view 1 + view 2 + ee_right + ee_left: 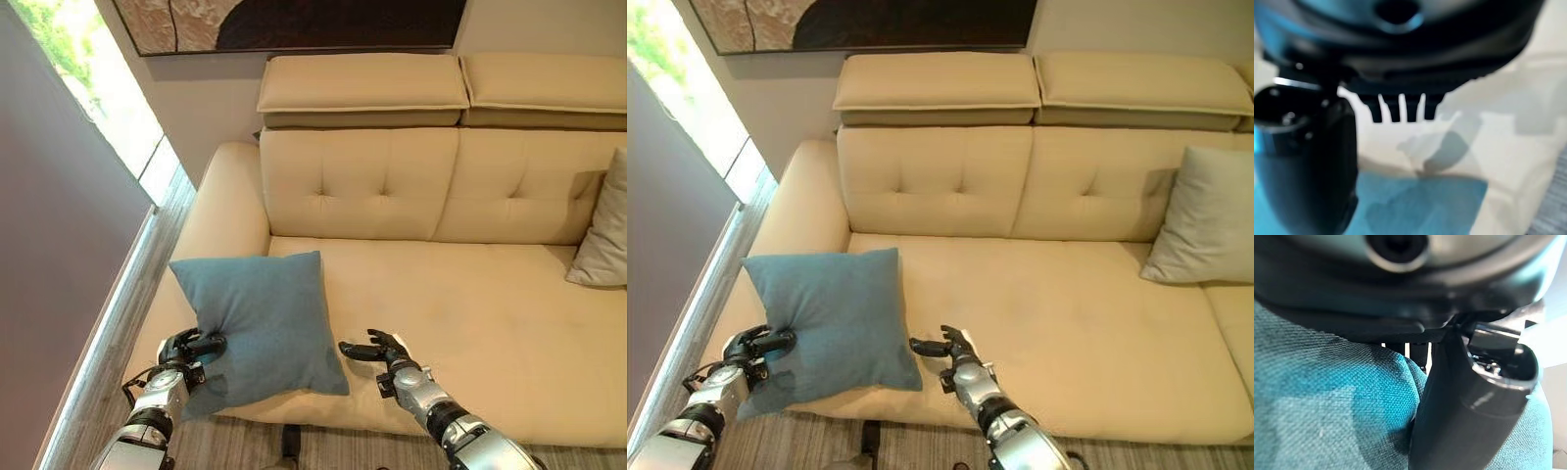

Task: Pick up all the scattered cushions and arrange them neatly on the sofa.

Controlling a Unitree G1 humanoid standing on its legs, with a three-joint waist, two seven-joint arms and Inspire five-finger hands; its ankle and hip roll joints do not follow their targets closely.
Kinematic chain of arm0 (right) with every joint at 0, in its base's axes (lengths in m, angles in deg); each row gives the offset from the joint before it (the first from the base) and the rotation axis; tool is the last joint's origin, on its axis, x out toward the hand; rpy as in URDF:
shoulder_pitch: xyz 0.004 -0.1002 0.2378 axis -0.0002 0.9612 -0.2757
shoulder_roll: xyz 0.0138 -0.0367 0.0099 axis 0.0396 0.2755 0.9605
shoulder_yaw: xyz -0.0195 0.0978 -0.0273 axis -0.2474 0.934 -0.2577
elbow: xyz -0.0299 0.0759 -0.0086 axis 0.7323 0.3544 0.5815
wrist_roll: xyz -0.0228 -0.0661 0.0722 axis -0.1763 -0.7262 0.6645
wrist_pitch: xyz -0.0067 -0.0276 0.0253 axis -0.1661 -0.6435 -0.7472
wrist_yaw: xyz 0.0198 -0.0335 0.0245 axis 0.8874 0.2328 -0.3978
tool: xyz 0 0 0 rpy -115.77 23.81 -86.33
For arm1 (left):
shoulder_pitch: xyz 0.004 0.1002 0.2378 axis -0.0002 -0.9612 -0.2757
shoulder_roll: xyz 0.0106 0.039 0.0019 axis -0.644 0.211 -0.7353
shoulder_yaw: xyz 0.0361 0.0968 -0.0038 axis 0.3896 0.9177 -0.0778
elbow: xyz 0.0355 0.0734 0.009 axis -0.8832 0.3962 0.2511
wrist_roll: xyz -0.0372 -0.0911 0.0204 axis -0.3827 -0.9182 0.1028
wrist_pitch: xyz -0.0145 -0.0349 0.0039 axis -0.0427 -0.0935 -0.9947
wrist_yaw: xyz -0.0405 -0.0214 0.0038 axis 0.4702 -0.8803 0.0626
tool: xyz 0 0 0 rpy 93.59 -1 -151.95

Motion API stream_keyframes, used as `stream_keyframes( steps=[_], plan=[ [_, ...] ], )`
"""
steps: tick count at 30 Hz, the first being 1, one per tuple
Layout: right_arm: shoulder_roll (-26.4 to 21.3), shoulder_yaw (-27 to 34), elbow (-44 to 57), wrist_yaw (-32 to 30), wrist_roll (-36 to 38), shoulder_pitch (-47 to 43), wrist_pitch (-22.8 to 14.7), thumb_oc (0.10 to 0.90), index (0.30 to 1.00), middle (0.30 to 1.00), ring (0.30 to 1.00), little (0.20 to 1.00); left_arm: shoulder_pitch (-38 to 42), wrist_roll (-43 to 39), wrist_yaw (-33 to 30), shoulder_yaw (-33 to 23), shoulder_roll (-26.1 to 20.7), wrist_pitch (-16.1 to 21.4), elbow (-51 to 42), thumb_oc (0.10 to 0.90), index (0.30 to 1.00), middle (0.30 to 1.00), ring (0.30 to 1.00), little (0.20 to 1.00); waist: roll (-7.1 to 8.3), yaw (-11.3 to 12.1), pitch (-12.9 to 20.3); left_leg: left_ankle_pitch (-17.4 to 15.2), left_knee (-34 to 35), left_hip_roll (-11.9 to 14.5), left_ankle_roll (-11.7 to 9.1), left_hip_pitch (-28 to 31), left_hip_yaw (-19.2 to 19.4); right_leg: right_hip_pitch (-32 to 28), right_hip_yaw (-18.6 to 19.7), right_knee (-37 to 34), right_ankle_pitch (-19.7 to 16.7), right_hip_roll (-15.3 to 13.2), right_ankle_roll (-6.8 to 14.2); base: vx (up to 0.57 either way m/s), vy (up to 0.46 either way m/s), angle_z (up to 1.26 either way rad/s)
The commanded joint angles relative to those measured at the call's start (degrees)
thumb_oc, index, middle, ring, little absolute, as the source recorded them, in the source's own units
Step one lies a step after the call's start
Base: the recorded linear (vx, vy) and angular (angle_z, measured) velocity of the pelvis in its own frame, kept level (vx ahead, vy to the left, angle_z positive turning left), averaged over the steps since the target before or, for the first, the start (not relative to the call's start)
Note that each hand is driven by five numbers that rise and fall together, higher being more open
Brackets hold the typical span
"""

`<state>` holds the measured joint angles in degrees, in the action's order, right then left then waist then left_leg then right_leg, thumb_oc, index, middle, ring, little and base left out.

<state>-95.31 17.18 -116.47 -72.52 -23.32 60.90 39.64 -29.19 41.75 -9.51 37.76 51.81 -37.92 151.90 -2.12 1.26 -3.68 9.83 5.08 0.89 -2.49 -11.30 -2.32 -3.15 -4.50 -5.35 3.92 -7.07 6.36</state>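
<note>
Teal woven fabric, bunched under the left hand (188, 350): thumb and fingers curled into the lower left edge of the blue cushion (265, 321), a pinch confirmed in the left wrist view, where cloth folds against the thumb (1469, 416). Cushion propped at a tilt on the front left part of the sofa (460, 323), lower corner hanging past the seat's front edge, upper corner reaching toward the armrest (220, 211). Grip on one edge only; rest of the cushion unsupported, likely to sag or swing when lifted.

Right hand (377, 350) just beside the cushion's lower right corner, apart from it, fingers straight and loosely spread, holding nothing. Right wrist view: blue cloth below the fingers, beige seat beyond.

Judged step: seating this cushion upright against the tufted backrest (358, 181) in the left corner. To do well: bring right hand in flat against the free right edge before any lift, so weight is shared; raise both sides together; slide back until rear face meets backrest; release pinch last. Risk: pulling from the left alone drags the cushion off the seat front onto the floor (127, 294).

Grey cushion (602, 235) at far right, leaning on the backrest, apparently already placed.
</note>
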Motion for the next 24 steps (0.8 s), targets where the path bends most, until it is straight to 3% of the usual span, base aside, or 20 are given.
stream_keyframes(
  steps=[1,19,20,24],
  plan=[
    [1.84,0.48,-0.32,0.53,4.09,-9.03,-3.48,0.800,0.900,0.900,0.900,0.900,2.54,-0.62,2.04,5.07,1.28,0.08,2.29,0.400,0.300,0.300,0.300,0.300,-0.26,2.12,-3.82,-6.98,-0.08,0.13,-1.22,1.42,0.71,1.49,-1.01,0.46,0.84,0.66,0.18,-0.01,-0.003,0.15],
    [6.09,-3.35,0.64,6.61,14.06,-16.64,-5.18,0.800,0.900,0.900,0.900,0.900,7.49,3.69,5.97,12.20,0.27,0.24,5.51,0.400,0.300,0.300,0.300,0.300,0.24,7.55,-4.60,-5.95,-0.08,-1.17,-1.78,-0.19,-3.06,0.35,-5.83,1.74,2.00,0.31,0.38,0.00,-0.007,0.13],
    [6.74,-3.70,0.19,8.44,17.43,-16.42,-4.52,0.400,0.300,0.300,0.300,0.300,8.16,4.09,6.57,13.03,0.73,0.05,5.96,0.400,0.300,0.300,0.300,0.300,0.34,8.10,-4.56,-5.91,-0.08,-1.38,-1.86,-0.32,-3.62,0.14,-6.48,1.75,2.17,0.29,0.40,0.01,-0.019,0.09],
    [8.14,-4.52,1.53,12.74,25.39,-13.98,-4.21,0.400,0.300,0.300,0.300,0.300,8.34,4.95,8.00,14.15,1.23,-0.09,6.25,0.400,0.300,0.300,0.300,0.300,0.52,8.50,-4.53,-5.78,-0.08,-1.58,-1.95,-0.51,-4.14,-0.06,-7.04,1.81,2.39,0.27,0.42,0.01,-0.008,0.20]
  ],
)
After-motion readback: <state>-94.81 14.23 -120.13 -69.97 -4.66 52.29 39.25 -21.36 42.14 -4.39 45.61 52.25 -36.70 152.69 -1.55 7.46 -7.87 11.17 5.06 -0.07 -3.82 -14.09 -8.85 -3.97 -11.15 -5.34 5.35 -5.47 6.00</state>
